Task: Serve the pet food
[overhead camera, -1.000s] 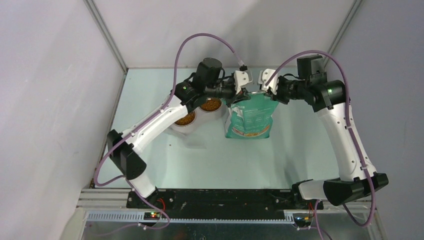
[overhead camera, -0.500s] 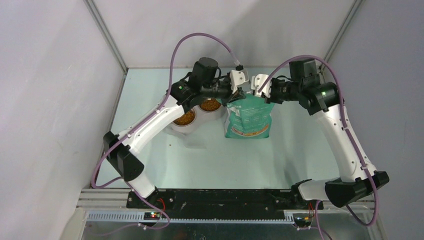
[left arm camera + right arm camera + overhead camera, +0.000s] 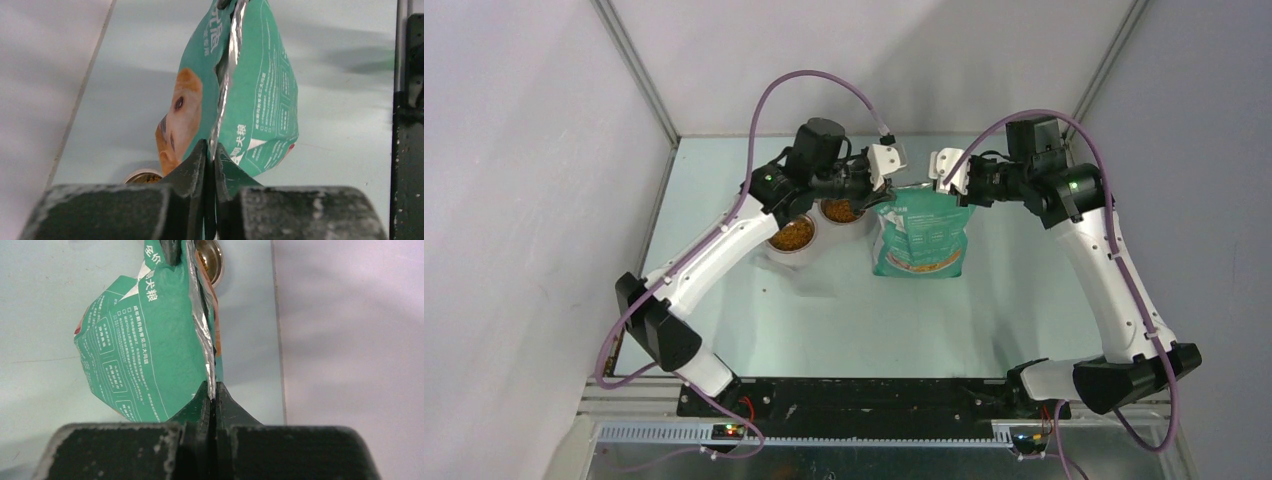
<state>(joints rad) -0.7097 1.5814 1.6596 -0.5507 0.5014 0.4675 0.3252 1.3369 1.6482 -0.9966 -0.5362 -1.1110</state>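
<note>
Teal bag (image 3: 921, 235), left gripper (image 3: 212, 148) and right gripper (image 3: 212, 388) both clamped on its top edge, pet food (image 3: 795, 235) in bowls (image 3: 782, 258) at its nine o'clock.

Left arm (image 3: 714, 255) and right arm (image 3: 1116, 285) share white link shells, black joint housings and black bases. A mauve cable (image 3: 809, 72) runs along each. Small green lights (image 3: 767, 176) glow on the far joints. Left claw (image 3: 210, 150) and right claw (image 3: 212, 390) have scuffed, dusty black fingers (image 3: 186, 175).
</note>
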